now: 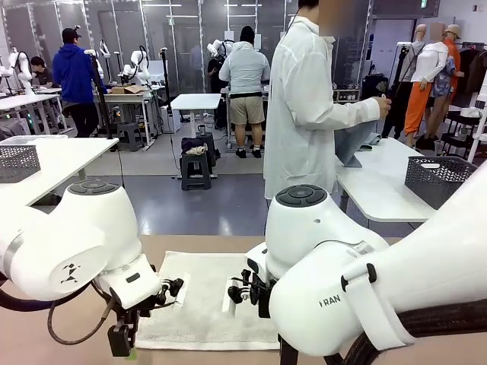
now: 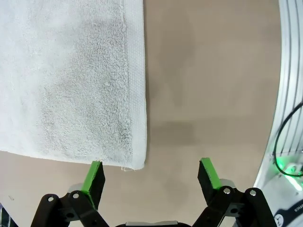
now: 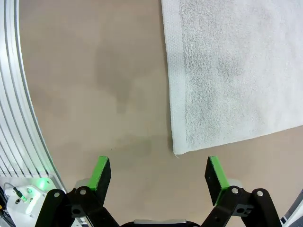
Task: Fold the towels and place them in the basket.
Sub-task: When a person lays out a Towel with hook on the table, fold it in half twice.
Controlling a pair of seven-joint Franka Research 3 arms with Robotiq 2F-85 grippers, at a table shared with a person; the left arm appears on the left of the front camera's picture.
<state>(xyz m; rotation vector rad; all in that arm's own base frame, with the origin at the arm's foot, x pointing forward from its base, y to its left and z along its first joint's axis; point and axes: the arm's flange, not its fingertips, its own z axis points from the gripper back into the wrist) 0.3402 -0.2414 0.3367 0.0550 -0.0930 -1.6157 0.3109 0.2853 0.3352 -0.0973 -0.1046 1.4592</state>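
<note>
While the cream-white towel (image 1: 202, 300) lies flat on the table (image 1: 198, 243), left gripper (image 2: 151, 165) and right gripper (image 3: 159, 161) hover over its near corners, jaws wide, holding nothing. Folding apparently not begun; next, each must pinch a corner.

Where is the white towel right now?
The towel lies flat on the table, low in the front view, between the left arm and the right arm.
</note>
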